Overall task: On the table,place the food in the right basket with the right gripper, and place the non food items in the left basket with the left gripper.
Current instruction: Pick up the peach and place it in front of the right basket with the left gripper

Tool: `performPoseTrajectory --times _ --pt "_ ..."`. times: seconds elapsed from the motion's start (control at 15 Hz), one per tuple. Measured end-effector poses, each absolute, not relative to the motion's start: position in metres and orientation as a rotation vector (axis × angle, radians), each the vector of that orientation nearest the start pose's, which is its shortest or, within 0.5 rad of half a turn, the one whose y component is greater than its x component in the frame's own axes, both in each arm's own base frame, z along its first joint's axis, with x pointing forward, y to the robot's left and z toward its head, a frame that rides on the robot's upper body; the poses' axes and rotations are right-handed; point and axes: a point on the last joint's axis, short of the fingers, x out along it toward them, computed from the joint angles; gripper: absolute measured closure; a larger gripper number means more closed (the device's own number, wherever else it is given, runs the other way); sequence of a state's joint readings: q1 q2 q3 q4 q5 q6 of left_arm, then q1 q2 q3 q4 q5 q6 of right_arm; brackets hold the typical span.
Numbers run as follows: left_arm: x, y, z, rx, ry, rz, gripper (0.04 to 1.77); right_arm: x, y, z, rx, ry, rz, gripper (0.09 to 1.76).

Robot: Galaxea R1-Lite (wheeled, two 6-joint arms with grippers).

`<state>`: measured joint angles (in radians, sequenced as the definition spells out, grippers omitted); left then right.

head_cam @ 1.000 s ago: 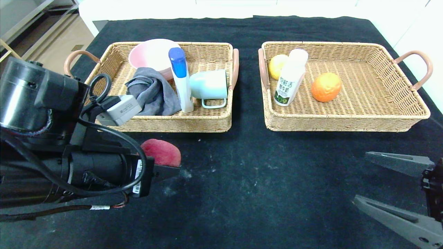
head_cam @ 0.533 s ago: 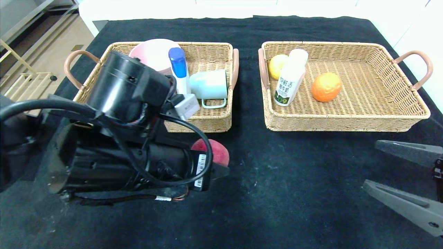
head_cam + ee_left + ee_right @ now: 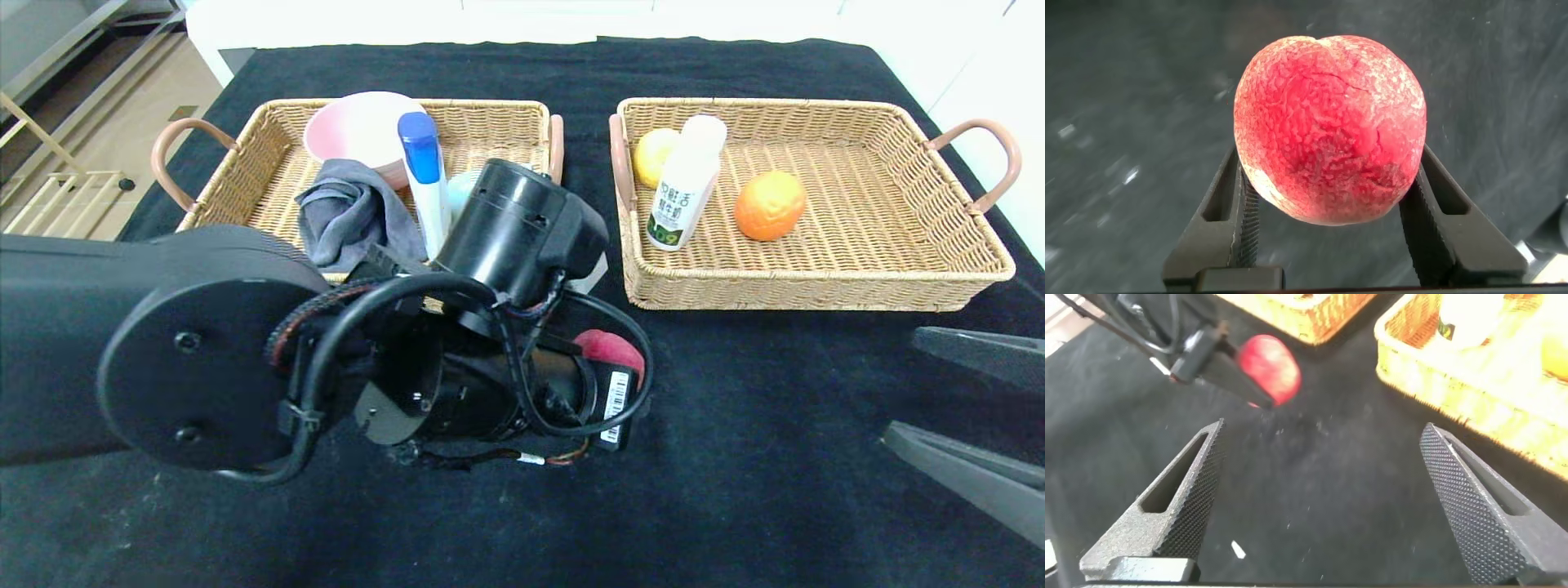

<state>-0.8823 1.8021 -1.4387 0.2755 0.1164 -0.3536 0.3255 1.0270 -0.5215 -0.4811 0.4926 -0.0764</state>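
Carried rightward across the worktop [image 3: 735, 457] since the earlier frame, the peach [image 3: 1330, 128] sits clamped between the left gripper's [image 3: 1331, 216] fingers, seemingly for handover to the right gripper [image 3: 1327, 498], whose fingers wait wide apart near the right basket [image 3: 898, 269].

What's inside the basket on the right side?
The right basket holds a yellow fruit, a white bottle with a green label leaning by it, and an orange. The bottle covers part of the yellow fruit.
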Motion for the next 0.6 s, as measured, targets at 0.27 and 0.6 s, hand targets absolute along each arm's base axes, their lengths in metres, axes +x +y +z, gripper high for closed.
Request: performPoseTrajectory --times 0.27,0.6 --pt "0.227 -0.283 0.23 0.012 0.685 -0.594 0.79 0.119 0.052 0.24 -0.073 -0.024 0.819 0.14" --pt "0.234 -0.297 0.223 0.029 0.677 -0.566 0.79 0.119 0.051 0.241 -0.075 -0.028 0.817 0.14"
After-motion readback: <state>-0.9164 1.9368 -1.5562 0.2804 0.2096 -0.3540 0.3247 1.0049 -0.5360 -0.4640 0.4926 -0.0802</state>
